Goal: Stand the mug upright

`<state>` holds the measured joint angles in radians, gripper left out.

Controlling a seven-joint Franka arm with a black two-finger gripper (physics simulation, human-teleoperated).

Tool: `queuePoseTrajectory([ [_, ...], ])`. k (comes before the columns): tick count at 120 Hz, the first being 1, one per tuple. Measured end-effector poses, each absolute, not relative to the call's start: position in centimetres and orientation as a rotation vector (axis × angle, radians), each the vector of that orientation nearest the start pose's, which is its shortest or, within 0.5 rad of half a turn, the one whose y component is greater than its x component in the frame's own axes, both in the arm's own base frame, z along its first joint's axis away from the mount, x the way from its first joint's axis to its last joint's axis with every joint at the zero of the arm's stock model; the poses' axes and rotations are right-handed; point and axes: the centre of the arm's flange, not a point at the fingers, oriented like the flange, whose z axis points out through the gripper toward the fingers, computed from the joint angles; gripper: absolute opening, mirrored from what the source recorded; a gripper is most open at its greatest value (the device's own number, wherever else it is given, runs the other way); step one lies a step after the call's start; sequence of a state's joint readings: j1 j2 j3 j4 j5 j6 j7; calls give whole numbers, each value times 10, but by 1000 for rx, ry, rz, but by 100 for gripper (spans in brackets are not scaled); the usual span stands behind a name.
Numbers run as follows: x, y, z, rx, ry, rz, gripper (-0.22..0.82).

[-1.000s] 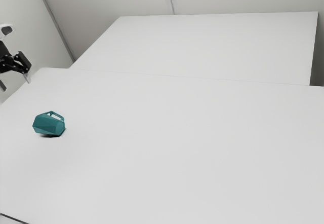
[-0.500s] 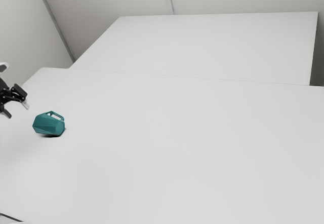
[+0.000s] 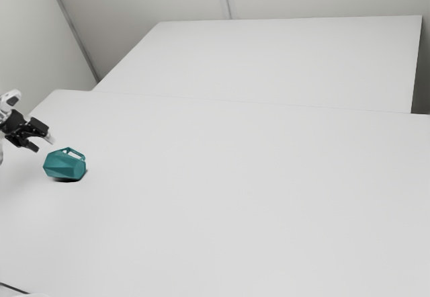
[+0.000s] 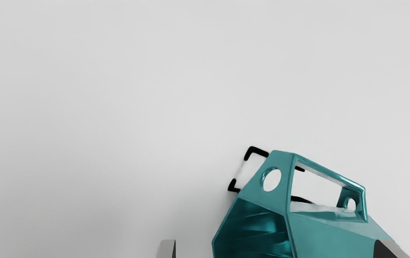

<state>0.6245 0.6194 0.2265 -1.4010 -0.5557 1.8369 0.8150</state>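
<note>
Brought wide-open jaws closer to the mug [image 3: 65,165] — still on its side on the table [image 3: 235,196], so still needing gripping and righting.

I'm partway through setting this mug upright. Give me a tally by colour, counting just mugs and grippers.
Teal: 1, the mug, lying on its side on the table with its handle up
Black: 1, the gripper, fingers apart
Total: 2
</note>
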Motion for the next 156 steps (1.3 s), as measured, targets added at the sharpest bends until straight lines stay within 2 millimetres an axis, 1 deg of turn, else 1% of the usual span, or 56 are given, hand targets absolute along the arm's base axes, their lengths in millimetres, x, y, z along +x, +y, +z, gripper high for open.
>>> queuePoseTrajectory([
  [9,521,477,335,-3516,-318,-382,60],
  [20,519,472,323,-3553,-300,-431,60],
  [36,521,465,319,-3587,-241,-483,60],
  [57,505,448,290,-3672,-238,-466,60],
  [65,501,443,286,-3688,-230,-470,60],
  [77,502,439,288,-3694,-193,-488,60],
  [80,502,438,289,-3694,-182,-493,58],
  [83,503,437,290,-3693,-171,-498,53],
  [96,507,435,297,-3680,-123,-520,24],
  [103,510,433,303,-3671,-95,-534,11],
  [114,516,427,315,-3657,-44,-559,-1],
  [122,522,420,323,-3649,-4,-575,-8],
  [131,530,411,331,-3646,45,-596,-12],
  [141,533,405,332,-3650,66,-596,-14],
  [156,543,390,336,-3656,113,-587,-15],
])
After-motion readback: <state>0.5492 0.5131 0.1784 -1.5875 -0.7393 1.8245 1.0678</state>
